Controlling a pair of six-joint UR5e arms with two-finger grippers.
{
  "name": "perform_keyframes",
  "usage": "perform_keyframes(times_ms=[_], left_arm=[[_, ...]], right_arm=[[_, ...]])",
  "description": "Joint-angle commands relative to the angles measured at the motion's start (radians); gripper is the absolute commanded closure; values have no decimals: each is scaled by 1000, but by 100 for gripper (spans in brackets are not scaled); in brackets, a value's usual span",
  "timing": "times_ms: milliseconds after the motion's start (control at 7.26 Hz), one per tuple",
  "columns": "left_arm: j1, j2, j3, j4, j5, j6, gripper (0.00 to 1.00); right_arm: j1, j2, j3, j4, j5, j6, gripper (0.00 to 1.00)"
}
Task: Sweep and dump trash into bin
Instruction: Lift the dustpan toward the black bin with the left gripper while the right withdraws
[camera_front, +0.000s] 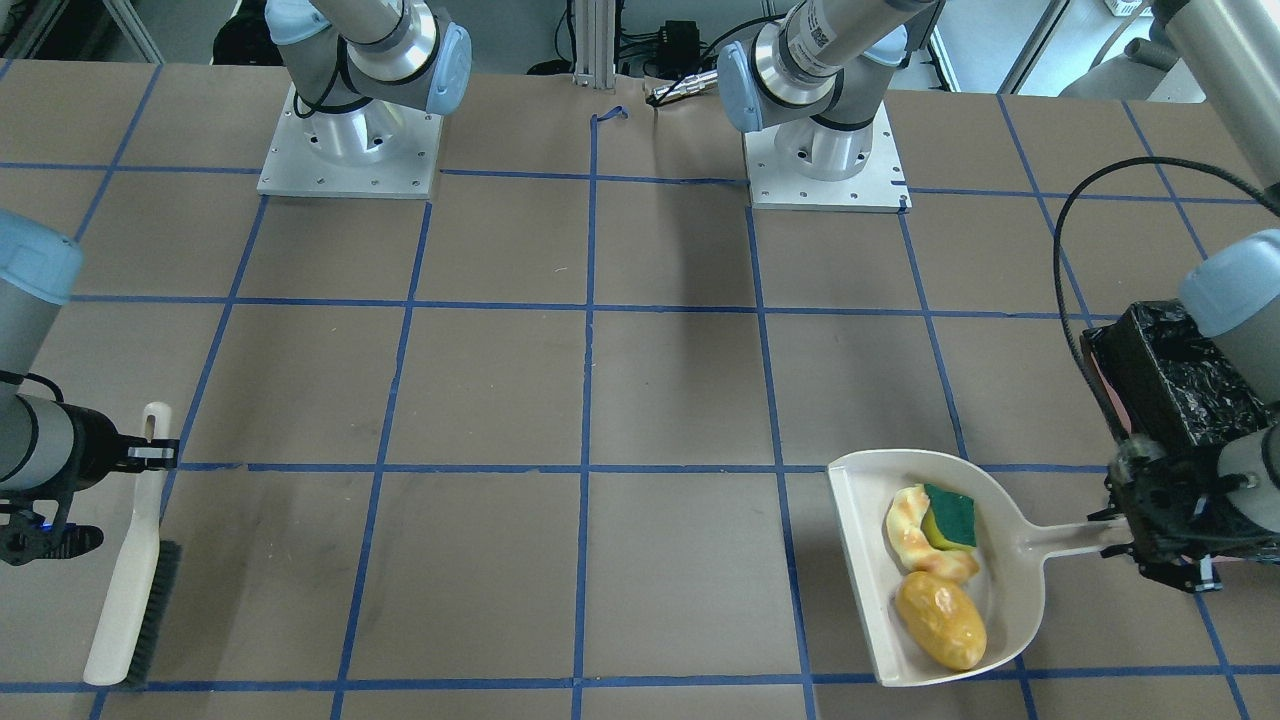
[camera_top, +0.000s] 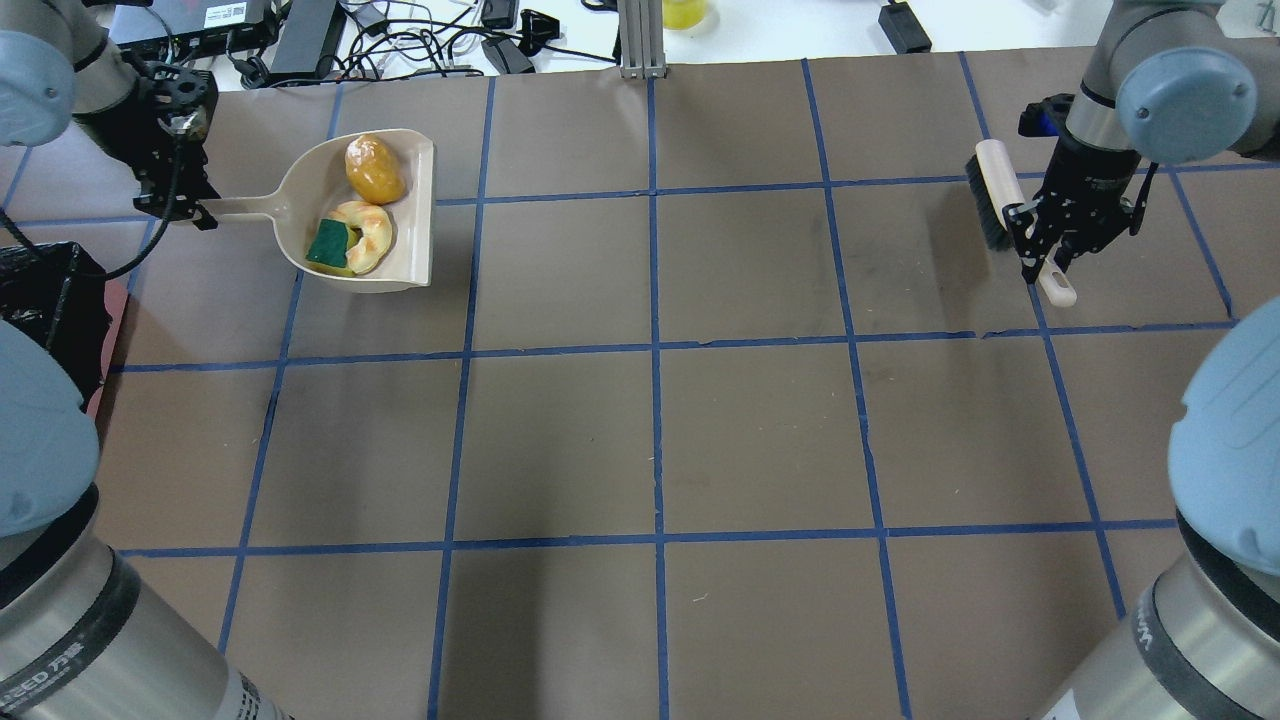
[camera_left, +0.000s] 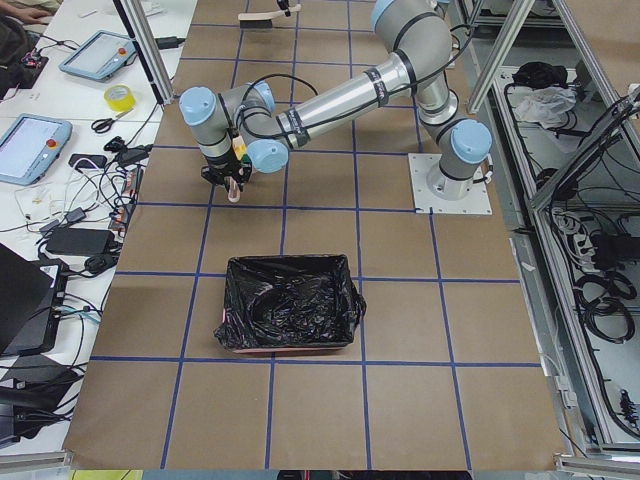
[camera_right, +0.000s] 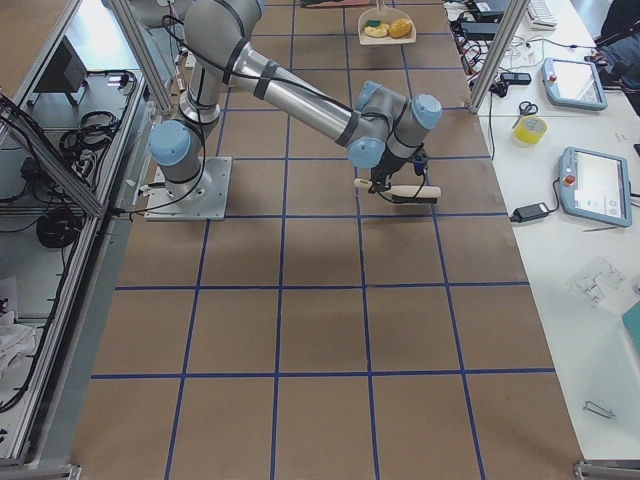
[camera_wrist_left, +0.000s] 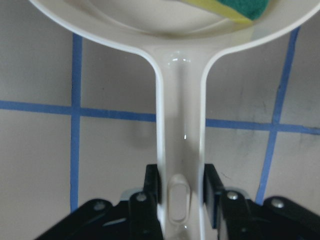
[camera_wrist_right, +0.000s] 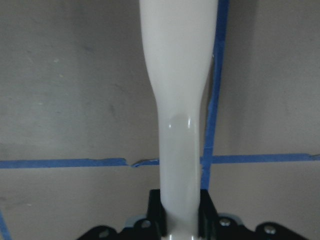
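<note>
You are gripping the dustpan handle (camera_top: 245, 207), left end effector (camera_top: 183, 197) clamped on it; tilting short of the bin (camera_left: 285, 265) would spill trash (camera_top: 375, 168).

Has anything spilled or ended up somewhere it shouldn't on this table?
Nothing stands out. The potato-like lump, crescent piece and sponge all lie inside the dustpan, gripped by the left pincer; the right pincer grips the brush; the bin stands upright.

Brown table (camera_top: 760, 440) gridded with blue tape, black-lined pink bin (camera_left: 290, 305) at its left end, base plates (camera_front: 348, 160)
</note>
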Motion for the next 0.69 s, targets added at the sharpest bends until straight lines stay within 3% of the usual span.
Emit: perform_keyframes(times_ms=[0, 551], left_arm=[[112, 33, 1, -16, 0, 198, 100], [391, 50, 94, -131, -8, 530, 100]], right_arm=[[-3, -5, 43, -40, -69, -24, 100], [7, -35, 52, -33, -40, 28, 100]])
